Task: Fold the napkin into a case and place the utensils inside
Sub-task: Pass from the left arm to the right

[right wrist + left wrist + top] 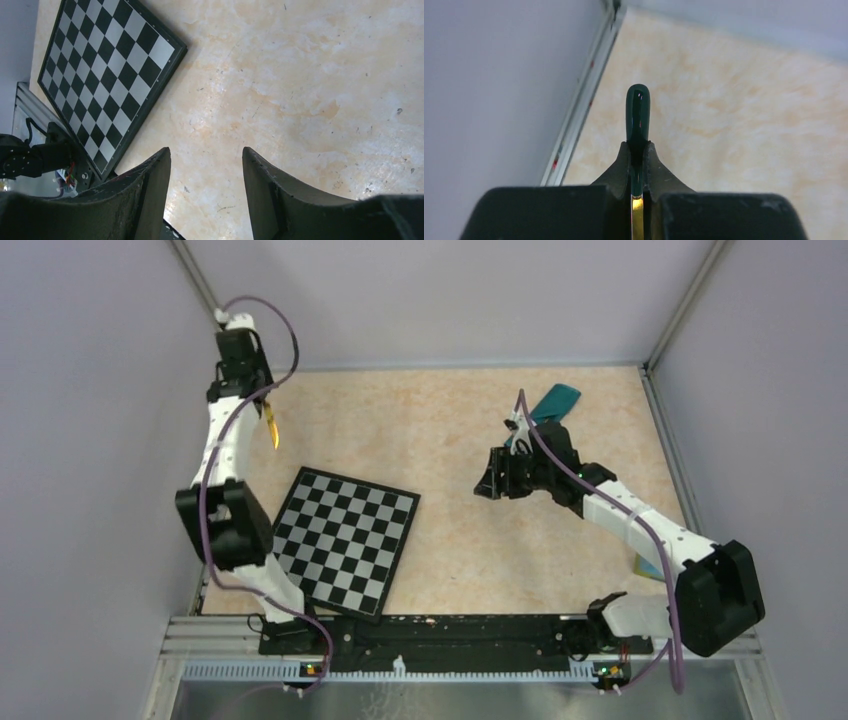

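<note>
My left gripper (263,403) is raised at the far left of the table, shut on one of the utensils (272,430), whose yellowish end hangs down. In the left wrist view the gripper (638,147) clamps the utensil's dark green handle (637,112), which sticks out past the fingertips. The teal napkin (555,400) lies at the far right as a narrow strip, partly hidden behind my right arm. My right gripper (486,483) hovers mid-table, left of the napkin. It is open with nothing between its fingers, and the right wrist view shows this gripper (205,150) over bare tabletop.
A black-and-white checkerboard (345,540) lies tilted at the near left, and shows again as a checkerboard (100,65) in the right wrist view. A metal rail (579,110) and grey wall run along the left edge. Something light-coloured (648,566) peeks out under my right forearm.
</note>
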